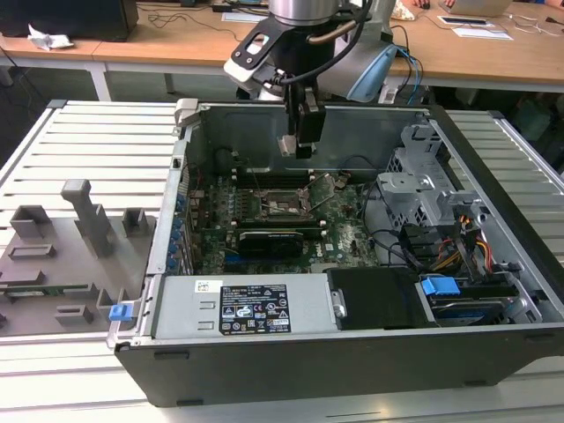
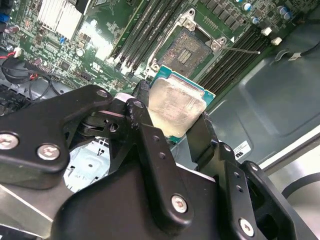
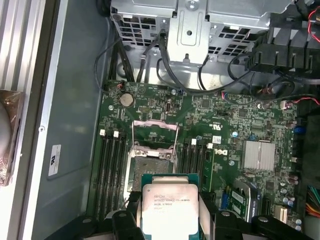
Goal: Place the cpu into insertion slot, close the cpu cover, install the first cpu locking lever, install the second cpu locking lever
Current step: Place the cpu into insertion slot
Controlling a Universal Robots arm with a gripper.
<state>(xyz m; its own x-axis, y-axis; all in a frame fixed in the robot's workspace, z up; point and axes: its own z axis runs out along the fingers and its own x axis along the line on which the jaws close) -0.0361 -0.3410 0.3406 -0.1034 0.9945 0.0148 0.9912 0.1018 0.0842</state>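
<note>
Claw (image 2: 172, 112) gripping the cpu (image 3: 170, 210) by two edges, I am holding it above the motherboard (image 3: 225, 125), near the bare insertion slot (image 3: 151, 167), cpu cover (image 3: 154, 131) standing tipped open.

Open computer case (image 1: 352, 366) lies on a slatted tabletop (image 1: 97, 141). Inside the case: green circuit board (image 1: 348, 233), labelled power supply (image 1: 198, 304) along its near wall, metal drive cage (image 1: 423, 185). Grey moulded tray (image 1: 53, 256) beside the case, on the exterior view's left.

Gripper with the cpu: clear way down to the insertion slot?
Probably yes. The gripper holds the cpu above the motherboard, the cpu cover stands open, and the insertion slot lies bare with nothing over it.
</note>
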